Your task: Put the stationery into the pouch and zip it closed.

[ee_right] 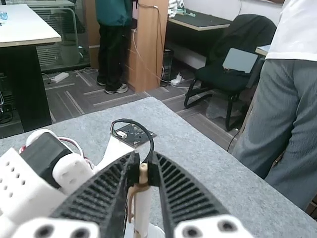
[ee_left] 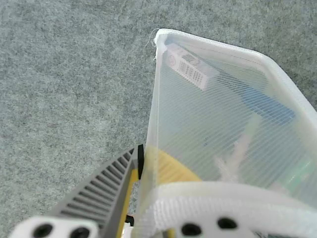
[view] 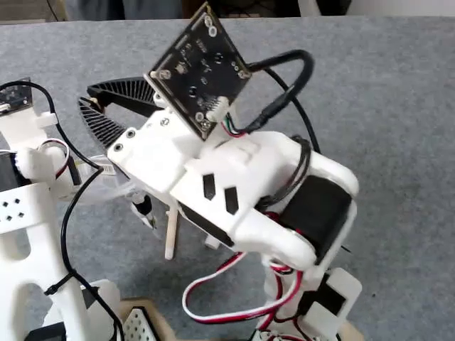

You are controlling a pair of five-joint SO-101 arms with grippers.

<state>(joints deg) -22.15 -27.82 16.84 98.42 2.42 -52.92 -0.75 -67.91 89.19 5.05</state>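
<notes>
Pouch (ee_left: 218, 114): translucent mesh, held over the grey worktop (ee_left: 64, 84). One edge is pinched in the left gripper (ee_left: 141, 166), between its two fingers. Seen through the mesh: a white barcoded item (ee_left: 188, 67), a blue item (ee_left: 267, 106), and the yellow (ee_left: 171, 173) of one gripper finger. Right gripper (ee_right: 143, 166): clamped on a pale stick (ee_right: 143, 198), raised above the left arm and pointing out toward the room.

white arm (view: 234, 185) over grey table (view: 398, 106) | ribbed fingers (view: 103, 124) far side | pale stick (view: 170, 234) beneath arm
</notes>
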